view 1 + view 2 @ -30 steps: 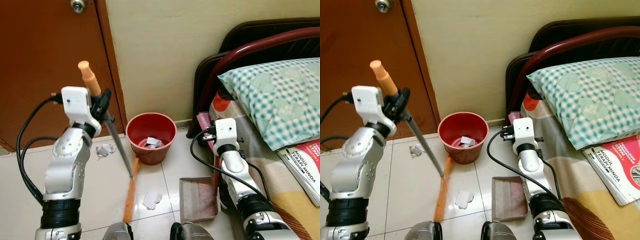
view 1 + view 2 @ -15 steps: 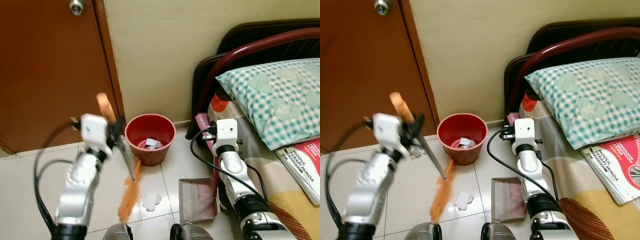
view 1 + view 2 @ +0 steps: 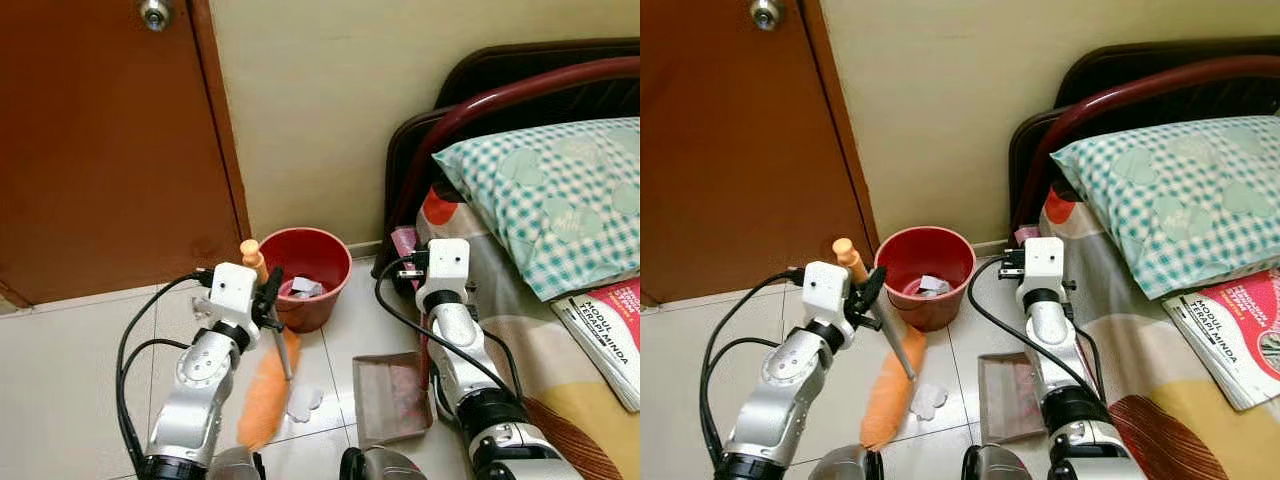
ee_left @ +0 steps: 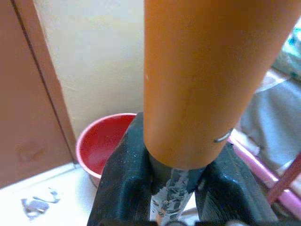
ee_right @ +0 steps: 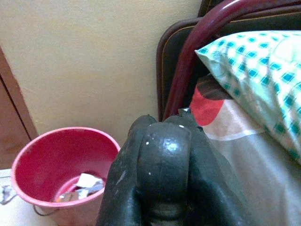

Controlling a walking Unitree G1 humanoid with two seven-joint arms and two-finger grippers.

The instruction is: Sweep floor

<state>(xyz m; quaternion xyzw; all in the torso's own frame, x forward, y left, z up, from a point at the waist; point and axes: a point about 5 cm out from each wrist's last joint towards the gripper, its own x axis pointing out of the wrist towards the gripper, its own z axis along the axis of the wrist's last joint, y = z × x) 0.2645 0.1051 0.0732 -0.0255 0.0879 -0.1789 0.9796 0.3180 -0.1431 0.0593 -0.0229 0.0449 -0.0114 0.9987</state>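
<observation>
My left gripper (image 3: 268,300) is shut on the grey shaft of a broom just below its orange handle (image 4: 197,80). The orange bristles (image 3: 265,395) rest on the white floor tiles, right beside a white paper scrap (image 3: 303,400). The brown dustpan (image 3: 390,395) lies flat on the floor to the right of the scrap. My right gripper (image 3: 410,272) is shut on its dark upright handle (image 5: 164,157). A red bucket (image 3: 300,275) with paper bits inside stands by the wall behind the broom.
A brown door (image 3: 100,140) is at the left and a cream wall behind. A bed with dark red frame (image 3: 470,110), a checked pillow (image 3: 550,190) and a booklet (image 3: 610,330) lies close on the right. Crumpled paper (image 4: 35,205) lies near the door.
My left arm has dropped low and swung the broom right. The bristles swept across the tiles up against the white scrap. The right arm and dustpan have hardly moved.
</observation>
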